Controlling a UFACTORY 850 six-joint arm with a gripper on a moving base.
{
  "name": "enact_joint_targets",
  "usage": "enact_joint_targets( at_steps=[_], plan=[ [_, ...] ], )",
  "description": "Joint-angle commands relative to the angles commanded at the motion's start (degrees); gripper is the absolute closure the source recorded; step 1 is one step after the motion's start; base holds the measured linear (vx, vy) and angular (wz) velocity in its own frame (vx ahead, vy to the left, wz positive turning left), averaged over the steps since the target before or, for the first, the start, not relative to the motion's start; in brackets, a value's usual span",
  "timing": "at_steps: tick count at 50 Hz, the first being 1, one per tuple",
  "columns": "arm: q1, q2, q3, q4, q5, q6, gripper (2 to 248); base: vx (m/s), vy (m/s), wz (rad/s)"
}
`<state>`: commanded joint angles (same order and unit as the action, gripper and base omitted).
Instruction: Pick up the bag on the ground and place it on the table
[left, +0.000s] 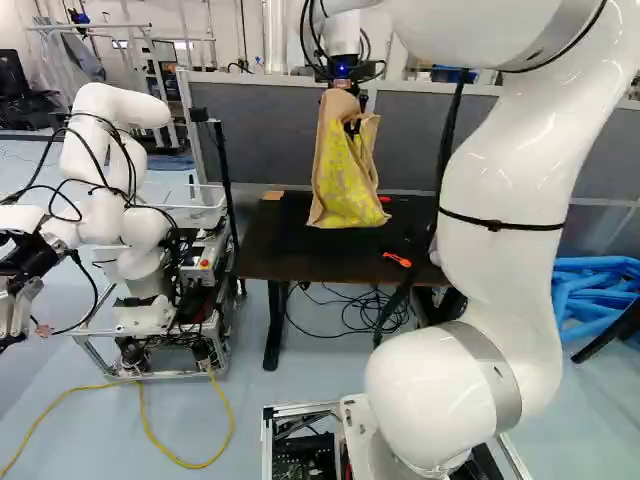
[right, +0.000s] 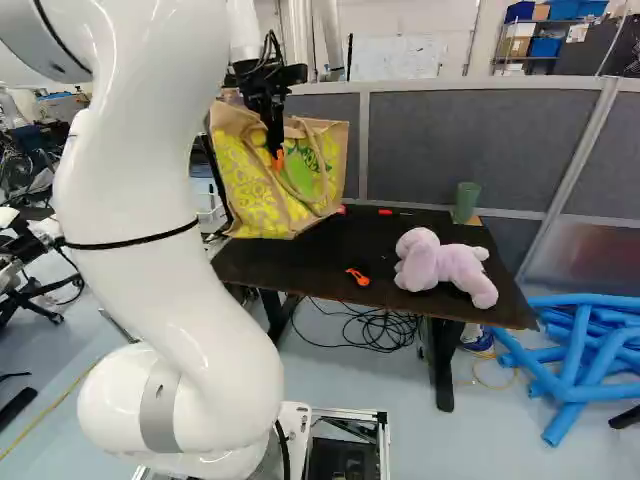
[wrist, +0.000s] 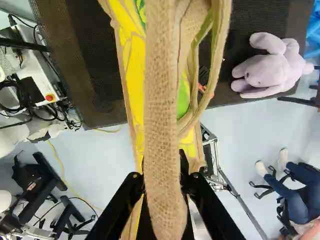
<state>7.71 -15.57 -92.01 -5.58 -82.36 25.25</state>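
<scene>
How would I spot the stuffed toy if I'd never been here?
Find the dark table before the grey partition. On its end nearer the blue tubes lies the pale purple stuffed toy. It looks soft and floppy, unlike the upright green cup behind it.

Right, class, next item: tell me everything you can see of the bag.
The bag looks like coarse jute, tan, its faces patterned yellow with green. The jaws are shut on a broad tan strip; a slimmer handle loops free. It hangs roughly upright at the dark table; whether its base touches is unclear.
</scene>
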Motion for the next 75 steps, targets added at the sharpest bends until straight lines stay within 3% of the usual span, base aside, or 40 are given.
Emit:
enact_joint_targets(
  at_steps=[34,54,75],
  plan=[
    [-0.41,-3.65,2.67,-0.54,9.2,0.0,215,0.0,0.0,0.0],
    [-0.18,-2.74,8.24,-0.55,9.96,0.0,215,0.0,0.0,0.0],
    [0.73,-1.71,14.39,-0.55,14.82,0.0,215,0.0,0.0,0.0]
  ],
)
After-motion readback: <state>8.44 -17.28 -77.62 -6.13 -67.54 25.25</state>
